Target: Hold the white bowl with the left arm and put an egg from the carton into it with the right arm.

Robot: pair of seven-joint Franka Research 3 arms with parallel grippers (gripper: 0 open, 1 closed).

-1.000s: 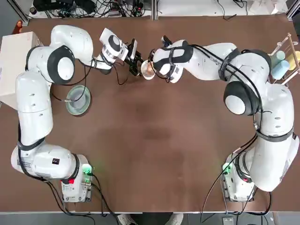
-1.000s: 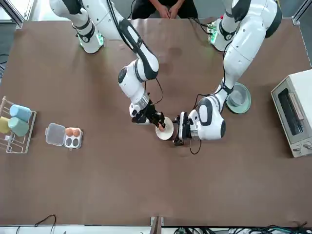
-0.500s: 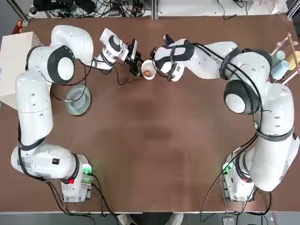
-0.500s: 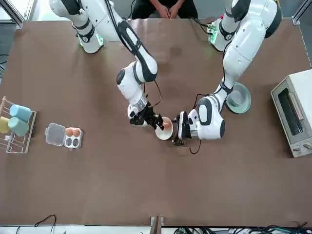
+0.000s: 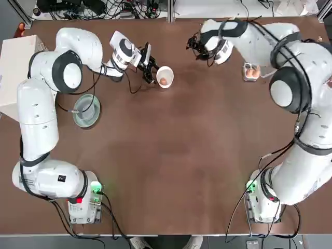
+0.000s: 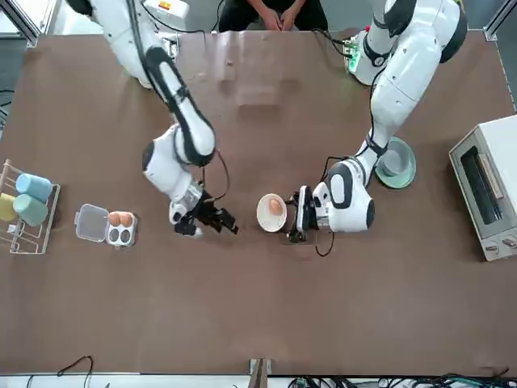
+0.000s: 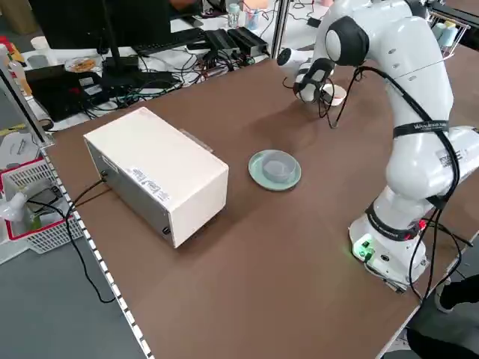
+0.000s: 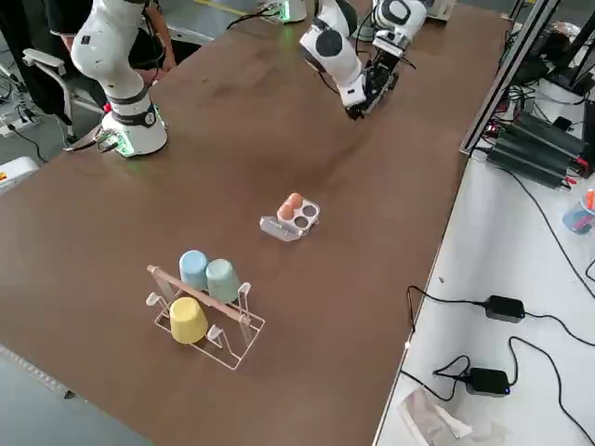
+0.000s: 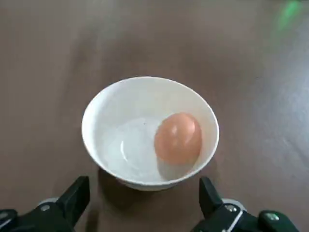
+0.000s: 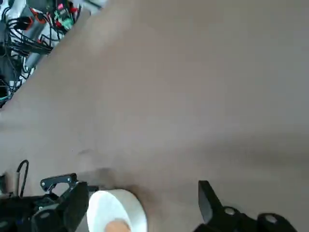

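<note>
The white bowl (image 5: 165, 77) (image 6: 271, 212) stands on the table at the far middle, with one light-brown egg (image 9: 177, 137) lying inside it. My left gripper (image 5: 155, 75) (image 9: 145, 195) lies level beside the bowl, its black fingers spread to either side of the bowl's lower wall with small gaps showing. My right gripper (image 5: 194, 47) (image 6: 220, 226) (image 10: 140, 203) is open and holds nothing. It hangs well away from the bowl, between the bowl and the carton. The clear carton (image 5: 252, 72) (image 6: 109, 226) (image 8: 293, 216) lies open with two eggs in it.
A pale-green glass dish (image 5: 86, 110) sits on the left side. A white toaster oven (image 7: 157, 172) stands at the table's left edge, and a wire rack with cups (image 8: 204, 297) at the right edge. A person (image 6: 271, 12) sits beyond the arms' bases.
My right gripper let the egg go into the bowl, opened wide and drew away to the robot's right, toward the carton. The left gripper and bowl stayed put.
</note>
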